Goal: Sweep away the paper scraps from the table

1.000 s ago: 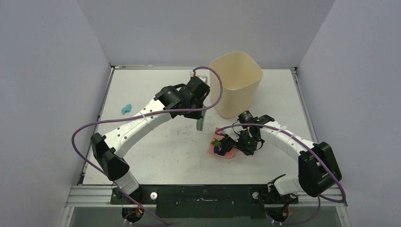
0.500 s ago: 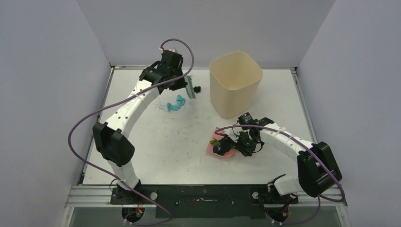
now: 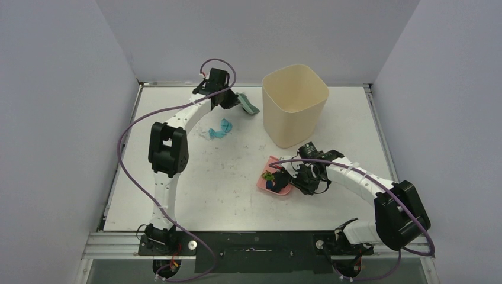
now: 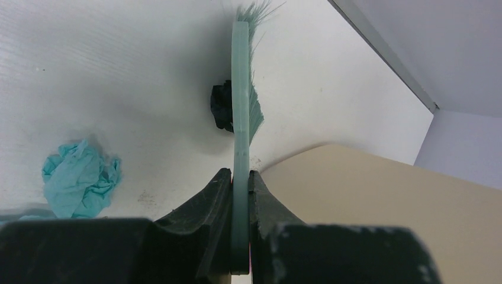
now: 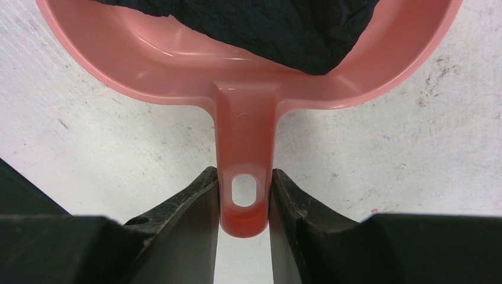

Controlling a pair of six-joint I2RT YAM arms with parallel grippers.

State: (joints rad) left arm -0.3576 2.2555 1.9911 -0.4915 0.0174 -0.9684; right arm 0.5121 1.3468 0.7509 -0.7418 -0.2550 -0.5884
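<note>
Brush (image 4: 240, 71) in claw (image 4: 240, 175) by black scrap (image 4: 221, 107)

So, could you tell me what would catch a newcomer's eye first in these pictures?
The tall beige bin at the far side of the table stands out, with the left gripper just left of it, shut on a green brush beside a black scrap. Nearer the middle, the right gripper holds a pink dustpan carrying scraps, while teal scraps lie loose on the table.

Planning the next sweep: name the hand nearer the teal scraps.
Left. The left hand, gripping the green brush, is just beyond the teal scraps; the right hand holds the pink dustpan far to their right.
</note>
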